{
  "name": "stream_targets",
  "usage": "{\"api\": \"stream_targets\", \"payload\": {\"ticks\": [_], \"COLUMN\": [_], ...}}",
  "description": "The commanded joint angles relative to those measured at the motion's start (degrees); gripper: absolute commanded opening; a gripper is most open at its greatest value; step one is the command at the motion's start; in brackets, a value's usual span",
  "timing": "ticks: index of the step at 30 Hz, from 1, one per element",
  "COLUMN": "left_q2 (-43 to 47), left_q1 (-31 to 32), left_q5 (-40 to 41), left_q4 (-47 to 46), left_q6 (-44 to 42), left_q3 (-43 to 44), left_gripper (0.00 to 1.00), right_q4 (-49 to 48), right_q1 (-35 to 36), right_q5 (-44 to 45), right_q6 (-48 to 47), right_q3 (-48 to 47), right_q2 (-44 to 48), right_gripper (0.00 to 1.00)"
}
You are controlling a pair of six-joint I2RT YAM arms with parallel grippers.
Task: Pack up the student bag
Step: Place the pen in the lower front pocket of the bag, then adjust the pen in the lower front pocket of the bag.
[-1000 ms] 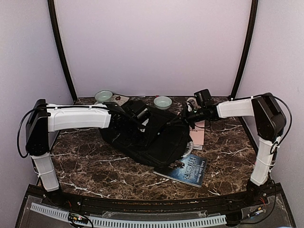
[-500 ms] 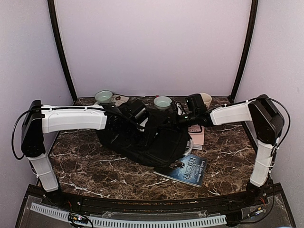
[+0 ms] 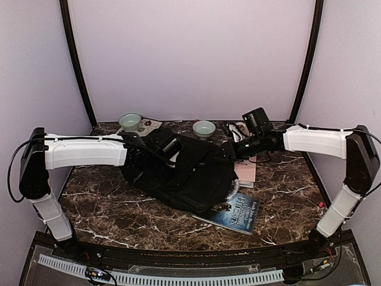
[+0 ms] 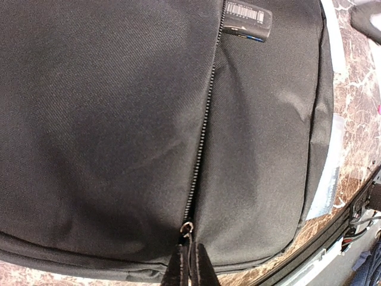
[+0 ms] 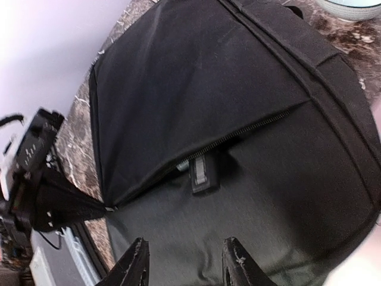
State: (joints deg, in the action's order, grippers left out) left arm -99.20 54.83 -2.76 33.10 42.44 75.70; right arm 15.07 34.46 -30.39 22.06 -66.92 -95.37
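The student bag (image 3: 196,182), a large black backpack, lies across the middle of the marble table. My left gripper (image 3: 172,156) is at the middle of the bag's near side; in the left wrist view it (image 4: 190,265) is shut on the zipper pull (image 4: 187,229) at the near end of a long open zipper (image 4: 205,119). My right gripper (image 3: 226,154) hangs over the bag's right part. Seen from the right wrist, it (image 5: 186,265) is open just above the black fabric (image 5: 250,196), with nothing between the fingers. A small black object with a barcode label sticks out of the open zipper.
Two pale green bowls (image 3: 130,121) (image 3: 204,128) stand behind the bag. A blue book (image 3: 237,211) pokes out from under its near right corner, and a pink notebook (image 3: 246,173) lies to its right. The back wall is close behind.
My right gripper has opened and its arm has stretched out, elbow swinging right. The left arm has drawn slightly left, still pinching the zipper pull.
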Motion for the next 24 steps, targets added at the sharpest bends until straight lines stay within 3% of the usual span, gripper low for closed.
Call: {"api": "stream_targets", "payload": {"ticks": [1,7,15,24], "left_q2": [1.8,-4.6,-5.2,-3.0], "left_q1": [0.3,0.3,0.3,0.2], "left_q5": [-0.5,0.3,-0.2,2.4], "left_q4": [1.9,12.2,10.8,11.4], "left_q6": [0.5,2.5,4.2,4.1], "left_q3": [1.2,7.3,4.6,4.7], "left_gripper": [0.0,0.0,0.0,0.28], "right_q4": [5.1,-0.6,-4.4,-5.2], "right_q1": [0.3,1.4,4.8,9.3], "right_q5": [5.2,6.7,7.9,10.7], "right_q6": [-9.3,-12.4,-13.3,-14.7], "right_q3": [3.6,9.2,11.7,11.4], "right_q2": [3.6,10.2,11.5,10.9], "right_gripper": [0.43,0.43,0.43,0.43]}}
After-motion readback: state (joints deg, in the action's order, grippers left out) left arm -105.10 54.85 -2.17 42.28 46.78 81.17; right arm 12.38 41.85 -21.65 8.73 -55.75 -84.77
